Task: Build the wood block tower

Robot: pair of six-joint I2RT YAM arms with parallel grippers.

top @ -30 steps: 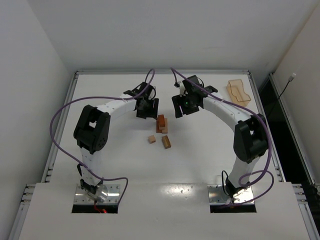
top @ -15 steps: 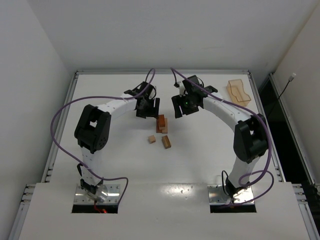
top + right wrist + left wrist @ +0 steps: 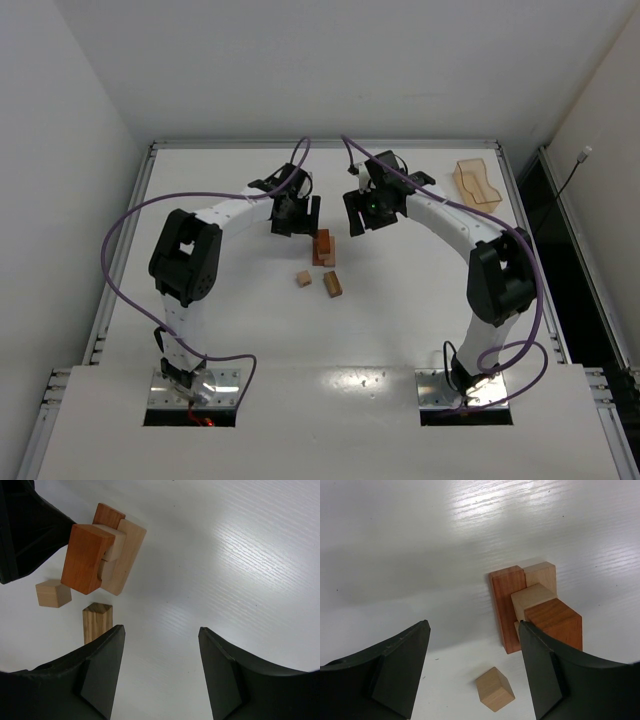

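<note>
The wood block tower [image 3: 323,246] stands mid-table: two flat bars, one reddish and one tan, with a tan cube and a reddish-orange block [image 3: 553,623] stacked on them; it also shows in the right wrist view [image 3: 102,555]. A loose tan cube [image 3: 303,279] [image 3: 494,688] and a short tan bar [image 3: 332,284] [image 3: 97,622] lie in front of it. My left gripper [image 3: 293,222] is open and empty, hovering just left of the tower [image 3: 475,630]. My right gripper [image 3: 358,220] is open and empty, right of the tower [image 3: 161,635].
A translucent orange plastic tray [image 3: 477,184] sits at the back right of the table. Purple cables loop over both arms. The table's raised rim [image 3: 320,143] runs along the far edge.
My left gripper has opened slightly wider. The right arm and the blocks have not moved.
</note>
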